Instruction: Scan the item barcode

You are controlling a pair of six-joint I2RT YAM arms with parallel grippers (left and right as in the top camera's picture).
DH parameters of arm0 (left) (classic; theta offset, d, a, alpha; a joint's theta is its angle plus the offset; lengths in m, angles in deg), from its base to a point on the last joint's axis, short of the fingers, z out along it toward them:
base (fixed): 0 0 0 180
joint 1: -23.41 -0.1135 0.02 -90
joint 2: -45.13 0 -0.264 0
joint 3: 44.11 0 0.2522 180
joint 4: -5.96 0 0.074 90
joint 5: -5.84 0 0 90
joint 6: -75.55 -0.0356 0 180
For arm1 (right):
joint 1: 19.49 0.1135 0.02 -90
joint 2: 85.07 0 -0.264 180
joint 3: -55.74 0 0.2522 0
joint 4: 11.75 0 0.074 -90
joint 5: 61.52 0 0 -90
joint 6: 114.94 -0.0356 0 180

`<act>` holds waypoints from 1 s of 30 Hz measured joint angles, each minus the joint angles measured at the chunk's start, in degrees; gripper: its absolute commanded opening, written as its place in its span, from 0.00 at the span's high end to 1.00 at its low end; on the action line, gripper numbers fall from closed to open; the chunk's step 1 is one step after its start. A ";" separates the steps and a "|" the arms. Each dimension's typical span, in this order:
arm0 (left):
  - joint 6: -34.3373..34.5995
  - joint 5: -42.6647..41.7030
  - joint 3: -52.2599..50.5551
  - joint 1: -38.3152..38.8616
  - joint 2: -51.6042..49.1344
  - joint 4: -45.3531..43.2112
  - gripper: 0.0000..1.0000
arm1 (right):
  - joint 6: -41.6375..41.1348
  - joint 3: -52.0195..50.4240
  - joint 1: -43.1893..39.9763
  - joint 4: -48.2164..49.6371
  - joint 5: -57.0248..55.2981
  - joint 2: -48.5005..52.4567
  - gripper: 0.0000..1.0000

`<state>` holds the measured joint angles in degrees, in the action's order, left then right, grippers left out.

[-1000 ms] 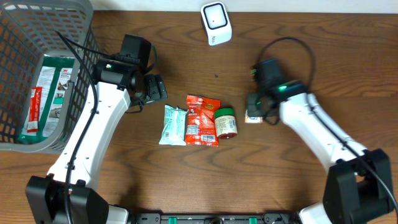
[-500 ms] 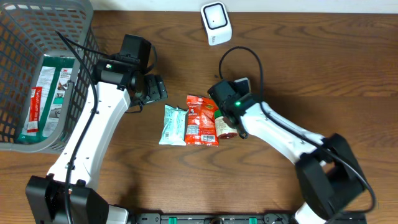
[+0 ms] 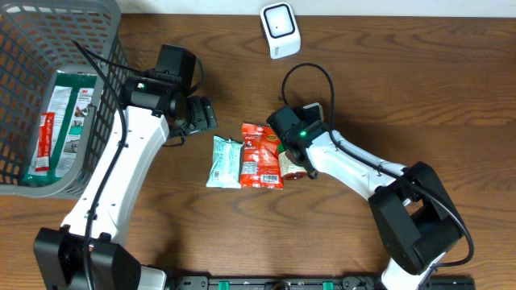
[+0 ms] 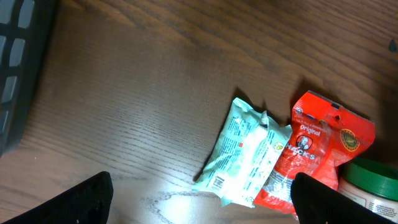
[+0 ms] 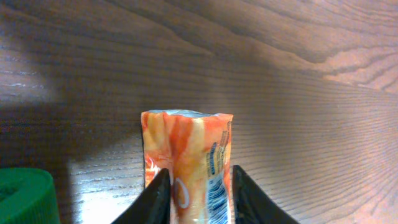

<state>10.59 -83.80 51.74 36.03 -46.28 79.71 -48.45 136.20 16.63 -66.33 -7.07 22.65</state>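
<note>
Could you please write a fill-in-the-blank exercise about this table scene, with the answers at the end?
The green and white box lies inside the grey ___.
The red packet lies between the pale teal packet and the jar with the ___ lid.
The upright packet between the right gripper's fingers is mostly ___.
The scanner at the table's far edge is ___.
Missing words: basket, green, orange, white.

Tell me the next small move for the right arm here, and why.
Probably ease the right tool open and leave the orange packet beside the green-lidded jar: it is pinched upright close to the table, right by the jar and away from the scanner. Whether it was scanned cannot be told.
</note>
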 measured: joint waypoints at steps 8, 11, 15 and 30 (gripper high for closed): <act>0.00 0.00 0.00 0.00 0.00 0.00 0.09 | 0.00 0.96 0.00 -1.09 1.46 0.00 0.55; 0.00 0.00 0.00 0.00 0.00 0.00 0.09 | 0.02 2.91 -0.11 -2.27 2.45 0.00 0.51; 0.00 0.00 0.00 0.00 0.00 0.00 0.08 | 0.02 6.36 -1.18 -4.22 5.86 -0.33 0.45; 0.00 0.00 0.00 0.00 0.00 0.00 0.09 | 0.07 8.13 -15.50 -6.58 31.32 -2.16 0.39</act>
<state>10.59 -83.80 51.74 36.03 -46.28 79.71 -48.38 144.33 1.14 -72.91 24.26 20.49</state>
